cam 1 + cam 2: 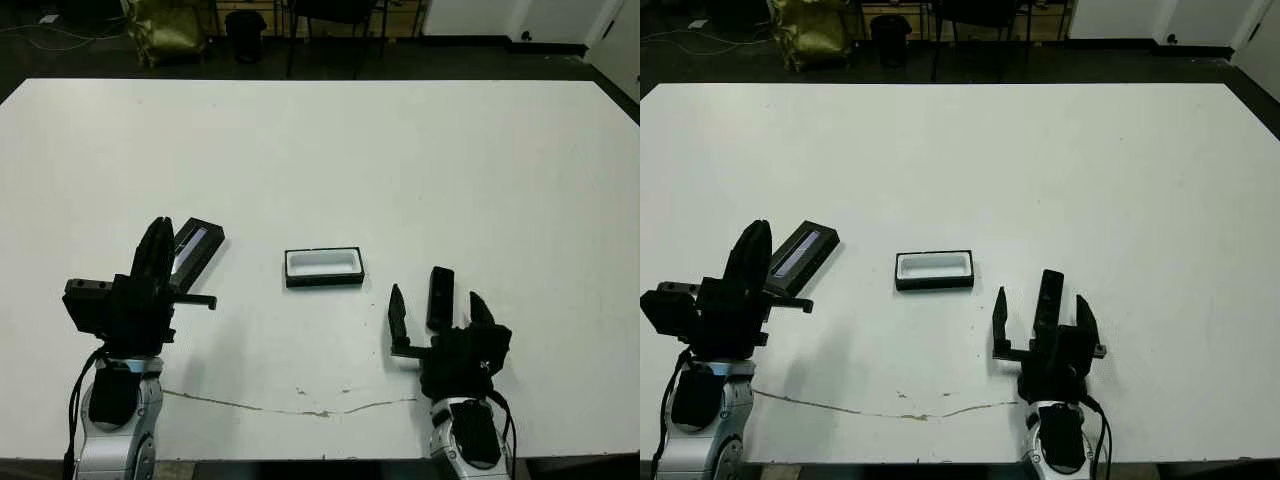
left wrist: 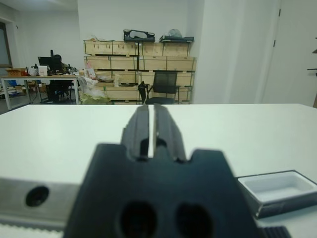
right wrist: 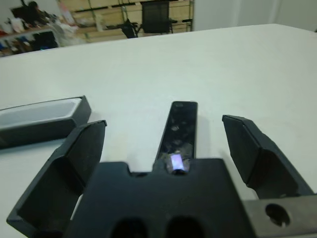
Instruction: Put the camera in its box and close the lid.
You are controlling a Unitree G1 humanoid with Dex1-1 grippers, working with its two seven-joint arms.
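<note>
Camera (image 3: 181, 130) flat on table between wide-spread, empty right tool (image 1: 436, 309) fingers.

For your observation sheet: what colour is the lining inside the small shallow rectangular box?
White inside the black-walled rectangular box; the left eye view shows it best.

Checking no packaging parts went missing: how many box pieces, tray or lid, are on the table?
2. The box sits open at the table's middle; the lid lies apart to its left, beside the left gripper.
</note>
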